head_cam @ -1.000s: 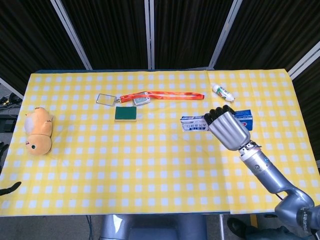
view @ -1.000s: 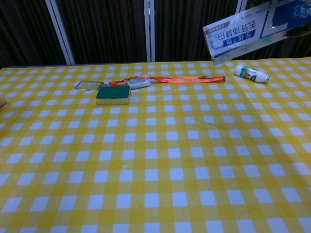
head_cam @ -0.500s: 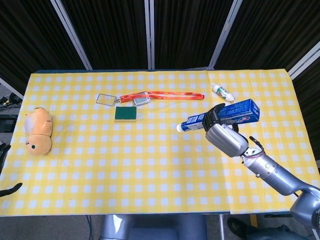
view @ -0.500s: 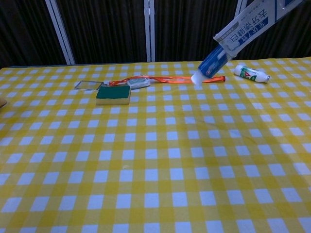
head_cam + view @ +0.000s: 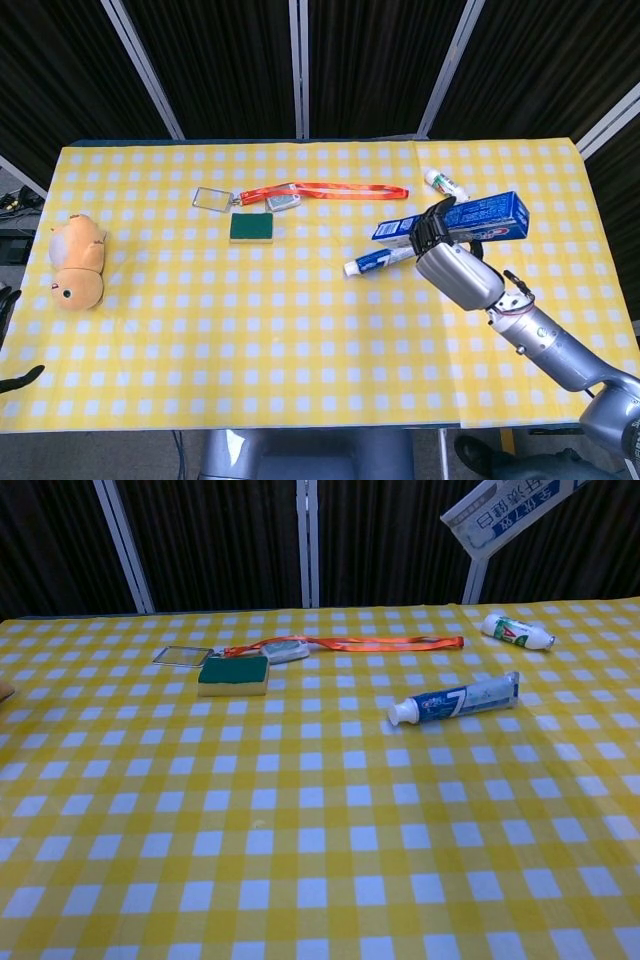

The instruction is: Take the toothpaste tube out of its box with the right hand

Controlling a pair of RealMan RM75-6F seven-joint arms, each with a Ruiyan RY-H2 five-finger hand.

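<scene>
The blue toothpaste tube (image 5: pixel 455 701) lies on the yellow checked cloth, white cap toward the left; the head view shows the tube (image 5: pixel 373 262) partly under the box. My right hand (image 5: pixel 452 268) grips the blue and white toothpaste box (image 5: pixel 470 219), held tilted above the table with its open end to the left and lower. In the chest view only the box's open end (image 5: pixel 500 505) shows at the top right, and the hand itself is out of frame. My left hand (image 5: pixel 12 375) shows only as dark fingertips at the left edge of the head view.
A green sponge (image 5: pixel 233 675), an orange lanyard (image 5: pixel 372 642) with a badge holder (image 5: pixel 180 656), and a small white bottle (image 5: pixel 517 631) lie toward the table's far side. A plush hamster (image 5: pixel 78 262) sits at the left end.
The tube has slid fully out of the tilted box and dropped onto the cloth. My right hand has lifted the box higher and a little to the right.
</scene>
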